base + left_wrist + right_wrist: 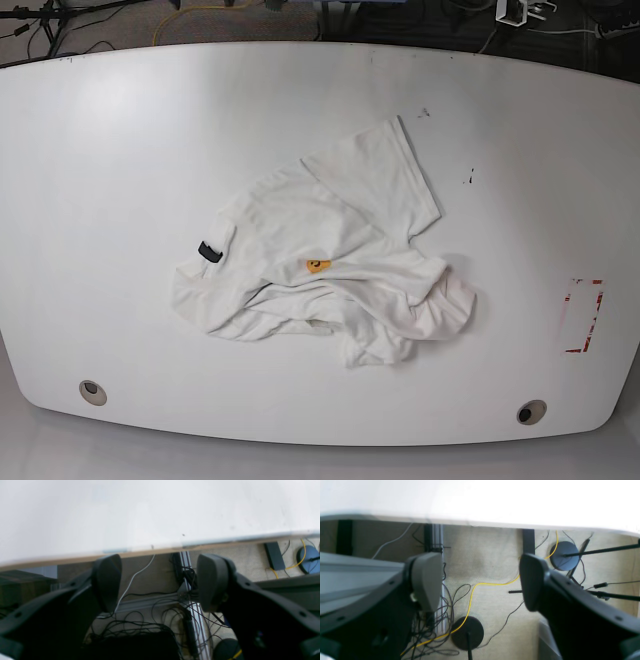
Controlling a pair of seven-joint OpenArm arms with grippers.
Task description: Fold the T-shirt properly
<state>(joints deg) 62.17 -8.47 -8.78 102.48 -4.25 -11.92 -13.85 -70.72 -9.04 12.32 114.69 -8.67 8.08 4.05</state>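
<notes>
White table (pixel 120 150), T-shirt (pixel 330 260) crumpled near its middle.
One sleeve lies spread toward the far edge, a black neck label (pixel 209 251) and a scrap of orange print (pixel 318 265) showing. Left pincer (pixel 158 582) and right pincer (pixel 480 581) both gape wide and hold nothing, hanging past the table's edge above floor cables.

One T-shirt (pixel 330 265), one table (pixel 120 180), two grippers: left gripper (pixel 160 582), right gripper (pixel 480 581).

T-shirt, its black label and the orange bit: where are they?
T-shirt (pixel 340 225): base view, flat white upper part.
Black label (pixel 209 252): base view, its middle.
Orange bit (pixel 318 265): base view, its middle.
</notes>
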